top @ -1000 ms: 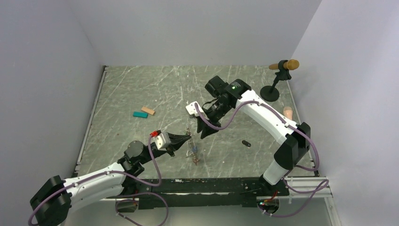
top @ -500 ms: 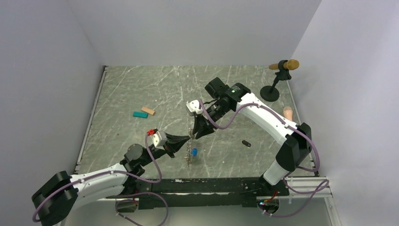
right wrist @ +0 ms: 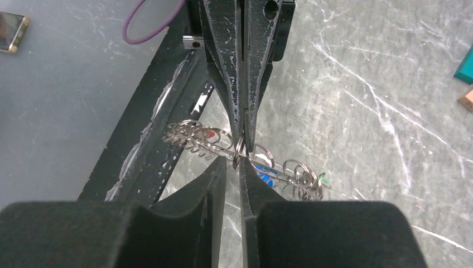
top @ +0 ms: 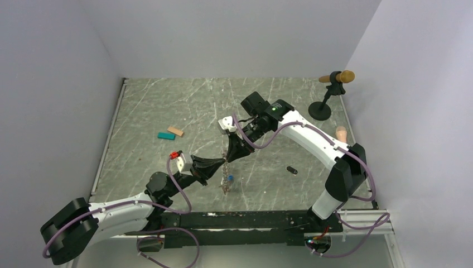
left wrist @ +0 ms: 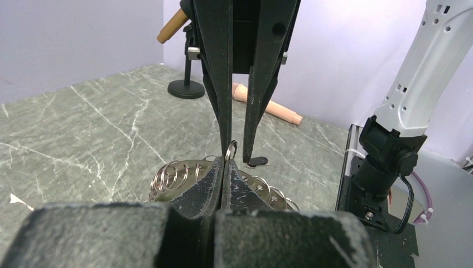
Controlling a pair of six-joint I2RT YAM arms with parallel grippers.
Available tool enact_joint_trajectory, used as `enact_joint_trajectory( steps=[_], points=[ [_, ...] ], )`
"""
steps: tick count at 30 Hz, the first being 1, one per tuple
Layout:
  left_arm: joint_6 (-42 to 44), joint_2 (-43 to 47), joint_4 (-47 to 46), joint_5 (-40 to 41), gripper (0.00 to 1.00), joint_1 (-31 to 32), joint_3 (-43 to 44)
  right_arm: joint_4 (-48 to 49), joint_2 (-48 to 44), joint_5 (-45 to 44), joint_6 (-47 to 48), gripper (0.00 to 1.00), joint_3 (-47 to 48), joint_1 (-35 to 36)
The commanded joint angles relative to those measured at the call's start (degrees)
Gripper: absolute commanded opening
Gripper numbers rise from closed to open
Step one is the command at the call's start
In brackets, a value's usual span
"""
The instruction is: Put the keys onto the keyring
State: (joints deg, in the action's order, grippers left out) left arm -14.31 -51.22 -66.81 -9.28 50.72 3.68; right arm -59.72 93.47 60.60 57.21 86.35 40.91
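Note:
The keyring [top: 226,172], a dark loop strung with many small silver rings, hangs between my two grippers above the table. My left gripper [top: 222,163] is shut on its rim; in the left wrist view [left wrist: 225,163] the jaws are pressed together over the ring band [left wrist: 173,174]. My right gripper [top: 228,157] comes from the far side, its tips closing around one small ring [right wrist: 240,151] with only a thin gap [right wrist: 241,163]. A blue key [top: 230,180], a red head [right wrist: 211,134] and a green head [right wrist: 322,180] hang on the keyring [right wrist: 195,137]. A black key [top: 291,170] lies on the table to the right.
A teal block [top: 165,135] and a tan block [top: 176,132] lie at mid-left. A black round-based stand [top: 320,109] with a tan wooden piece [top: 341,76] stands at the back right, a pale peg [top: 341,134] near the right wall.
The keyring still hangs from the left gripper. The right gripper has moved in to meet the left gripper's tips; the left arm has shifted slightly left and up.

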Motion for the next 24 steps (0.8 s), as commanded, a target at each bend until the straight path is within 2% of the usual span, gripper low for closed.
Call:
enact_joint_trajectory(
  steps=[1, 7, 14, 15, 16, 18, 19, 21, 24],
  points=[
    [-1.49, 0.15, -7.67, 0.84, 0.0, 0.17, 0.11, 2.08, 0.73, 2.16, -1.07, 0.14, -0.23, -0.21],
    [-1.45, 0.49, -7.9, 1.89, 0.0, 0.23, -0.47, 2.67, 1.1, 2.27, -2.13, 0.0, -0.22, -0.16],
    [-0.32, 0.99, -3.97, -0.38, 0.0, 0.17, 0.75, 0.07, 1.94, 0.74, -3.02, 0.0, 2.1, -0.14],
    [0.28, 1.59, -0.63, -0.76, 0.03, 0.18, 1.24, -1.67, 2.57, -0.73, -1.56, 0.0, 3.02, -0.15],
    [0.84, 2.6, 1.28, -0.94, 0.14, 0.17, 1.72, -3.97, 3.16, -1.83, 0.15, 0.0, 4.14, -0.15],
    [2.52, 5.14, 8.27, -1.08, 0.42, 0.18, 2.7, -6.0, 3.97, -4.13, 0.66, 0.0, 5.49, -0.12],
    [3.47, 6.75, 11.81, -1.01, 0.52, 0.2, 3.11, -6.74, 4.13, -5.42, 0.89, 0.0, 5.94, -0.15],
    [5.54, 10.01, 18.36, -0.76, 0.6, 0.19, 4.4, -8.02, 4.31, -7.65, 1.58, 0.0, 6.64, 0.1],
    [9.34, 13.33, 27.21, -0.32, 0.63, 0.23, 6.89, -8.51, 4.11, -11.07, 1.17, 0.0, 7.4, 0.86]
  ],
)
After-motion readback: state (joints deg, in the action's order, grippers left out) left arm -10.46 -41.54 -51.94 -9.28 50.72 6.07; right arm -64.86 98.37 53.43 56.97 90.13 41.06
